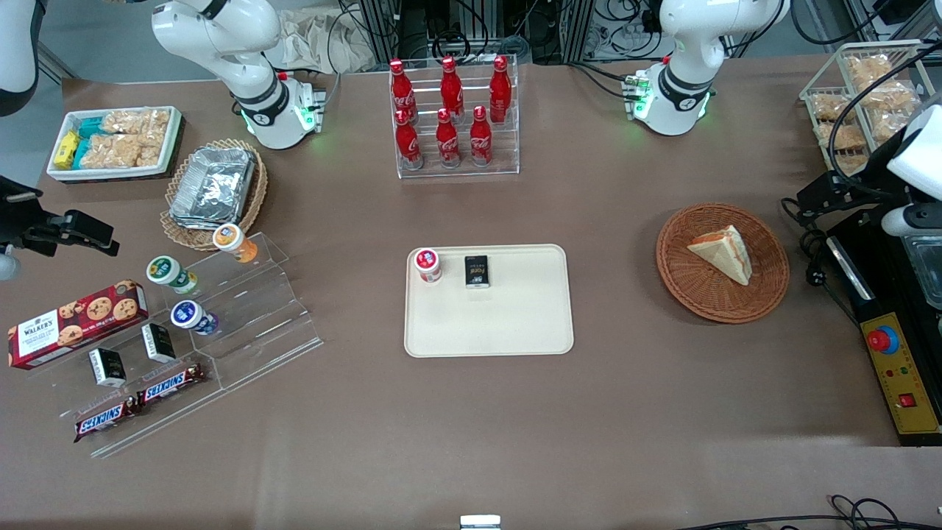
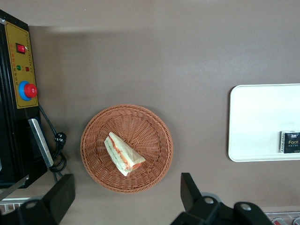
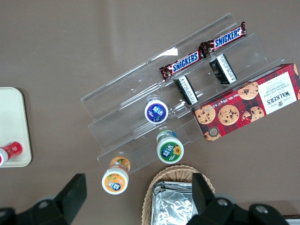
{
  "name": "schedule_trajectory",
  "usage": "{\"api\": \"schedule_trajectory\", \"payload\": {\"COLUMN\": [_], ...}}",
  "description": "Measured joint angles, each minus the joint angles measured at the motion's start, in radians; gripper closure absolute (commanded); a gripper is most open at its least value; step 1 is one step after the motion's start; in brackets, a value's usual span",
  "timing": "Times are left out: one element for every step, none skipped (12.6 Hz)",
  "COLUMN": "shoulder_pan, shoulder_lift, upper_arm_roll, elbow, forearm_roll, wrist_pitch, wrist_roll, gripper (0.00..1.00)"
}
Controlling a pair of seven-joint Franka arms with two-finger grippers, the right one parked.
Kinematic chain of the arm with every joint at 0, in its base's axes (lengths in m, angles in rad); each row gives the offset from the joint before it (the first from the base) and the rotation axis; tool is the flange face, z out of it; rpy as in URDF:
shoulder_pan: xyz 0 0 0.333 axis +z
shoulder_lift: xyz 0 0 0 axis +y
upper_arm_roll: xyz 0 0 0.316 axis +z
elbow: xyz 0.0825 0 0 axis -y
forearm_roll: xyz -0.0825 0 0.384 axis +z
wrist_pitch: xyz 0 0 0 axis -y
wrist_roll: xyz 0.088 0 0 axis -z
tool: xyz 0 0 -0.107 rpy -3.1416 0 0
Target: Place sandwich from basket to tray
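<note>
The fingers of the gripper stand spread wide and hold nothing, hanging well above the table with the basket below them and a little ahead of the gap between the tips. The sandwich lies in the middle of that basket, its red-orange and green filling showing along one edge, not yet touched. So nothing of the job is done: the gripper has yet to come down, take hold, lift and carry.

The tray lies well apart from the fingers, toward the middle of the table. Two things already sit on it: a small cup with a red lid and a small black box, both near the edge of the tray farther from the front camera. Most of the tray is bare, so there looks to be room for the sandwich on the nearer part.

Between the basket and the tray I see only bare table, so the carry looks unobstructed. Close to the basket, away from the tray, stands a black and yellow control box with a red stop button and a cable lying just beside the basket rim; a descent should keep off these. A rack of red bottles stands farther from the front camera than the tray, out of the likely path.
</note>
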Motion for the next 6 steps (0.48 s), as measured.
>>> {"api": "schedule_trajectory", "payload": {"shoulder_pan": [0.000, -0.001, -0.001, -0.001, -0.001, -0.001], "shoulder_lift": [0.001, 0.002, 0.002, 0.003, 0.003, 0.004], "upper_arm_roll": [0.000, 0.000, -0.001, -0.001, -0.001, 0.000], "elbow": [0.000, 0.000, 0.000, 0.000, 0.000, 0.000], "forearm_roll": [0.000, 0.000, 0.000, 0.000, 0.000, 0.000], "wrist_pitch": [-0.001, -0.002, -0.002, -0.003, -0.008, -0.018], "wrist_roll": [-0.002, -0.013, -0.033, -0.060, -0.101, -0.165], "gripper": [0.00, 0.00, 0.00, 0.00, 0.00, 0.00]}}
